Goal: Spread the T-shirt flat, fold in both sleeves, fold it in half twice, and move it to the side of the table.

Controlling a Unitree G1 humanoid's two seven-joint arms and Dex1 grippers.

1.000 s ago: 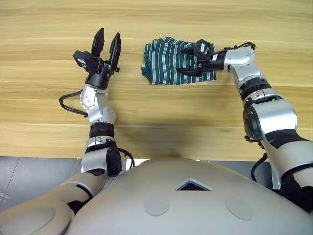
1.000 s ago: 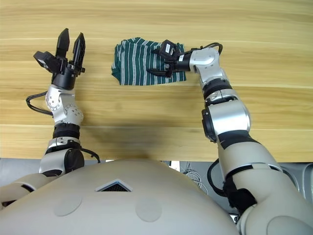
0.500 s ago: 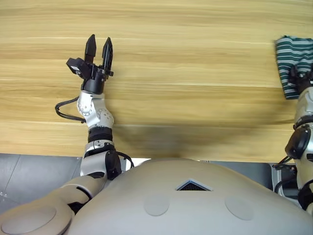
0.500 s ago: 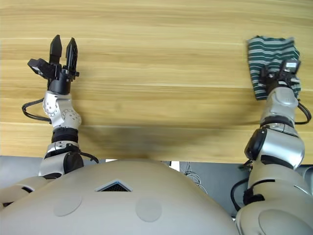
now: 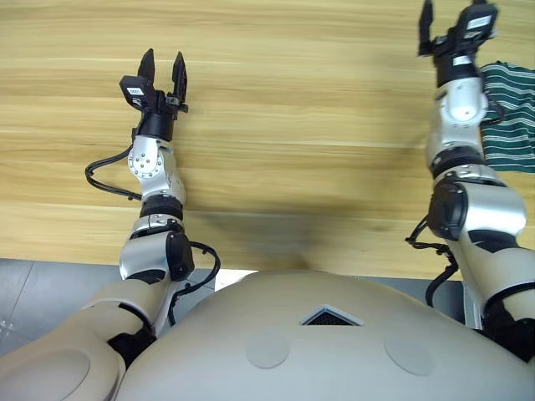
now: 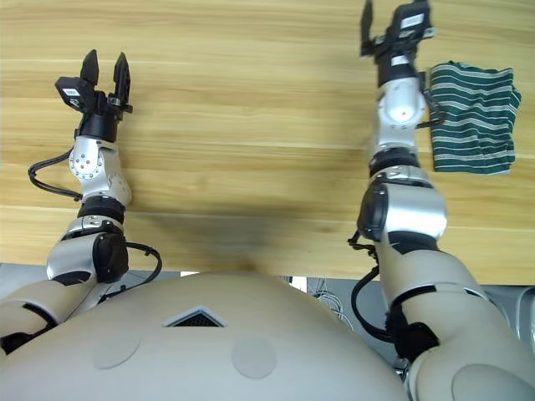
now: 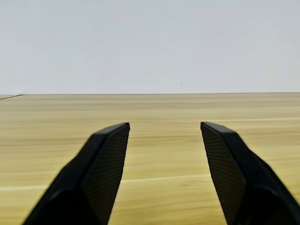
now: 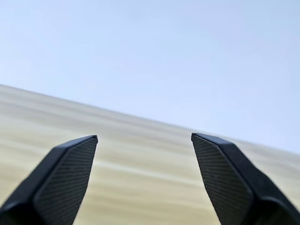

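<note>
The folded T-shirt (image 6: 472, 117), dark green with thin white stripes, lies flat at the right side of the wooden table (image 5: 301, 125). Just left of the shirt, my right gripper (image 6: 386, 21) is raised and points toward the far edge; it is open and holds nothing, and the right wrist view shows its fingers (image 8: 65, 168) wide apart over bare wood. At the left side of the table my left gripper (image 5: 164, 60) stands open and empty, and the left wrist view shows the gap between its fingertips (image 7: 112, 150) over bare tabletop.
Light wood planks run across the whole table between the two arms. The table's front edge (image 5: 334, 271) runs close to my body, with grey floor (image 5: 50, 301) below it at the left.
My right gripper dragged the folded shirt from the table's middle to the right side, let go of it, and rose to the shirt's left. The left gripper stayed open at the left.
</note>
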